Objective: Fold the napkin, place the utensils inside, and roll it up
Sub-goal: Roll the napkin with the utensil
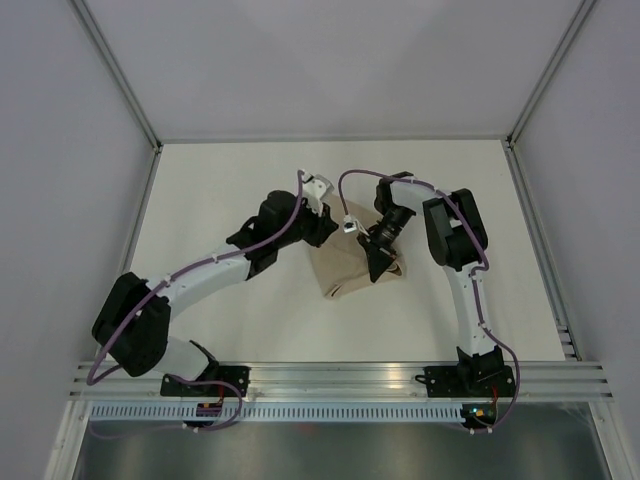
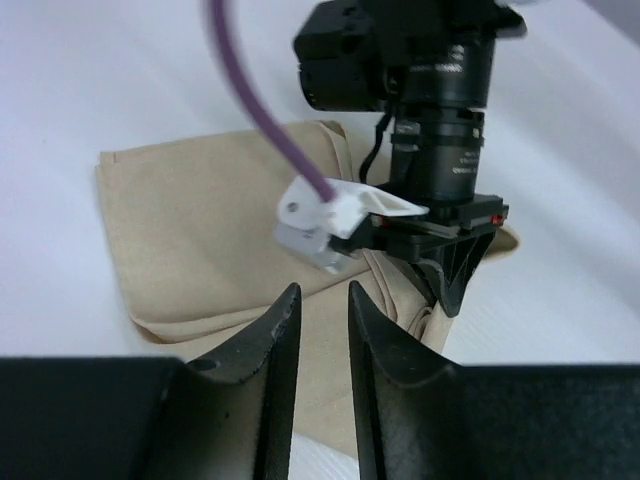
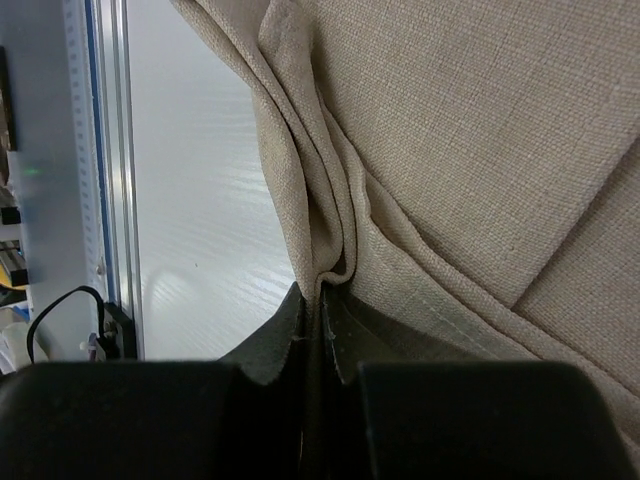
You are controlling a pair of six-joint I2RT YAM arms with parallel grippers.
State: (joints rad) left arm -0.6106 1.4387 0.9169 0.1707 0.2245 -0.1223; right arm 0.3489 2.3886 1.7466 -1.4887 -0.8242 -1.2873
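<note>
Clearly, right claw [image 3: 318,300] pinches a fold of the napkin [image 3: 480,150]; left claw [image 2: 322,292] hovers slightly spread.

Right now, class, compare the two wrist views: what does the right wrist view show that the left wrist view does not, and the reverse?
Right wrist only: close up, a fold of the napkin pinched in the right claw, and the rail beyond the table's edge. Left wrist only: the left claw, open over the cloth, a purple cable, and the napkin's folded outline. Both: the napkin, the right claw and the white table.
</note>
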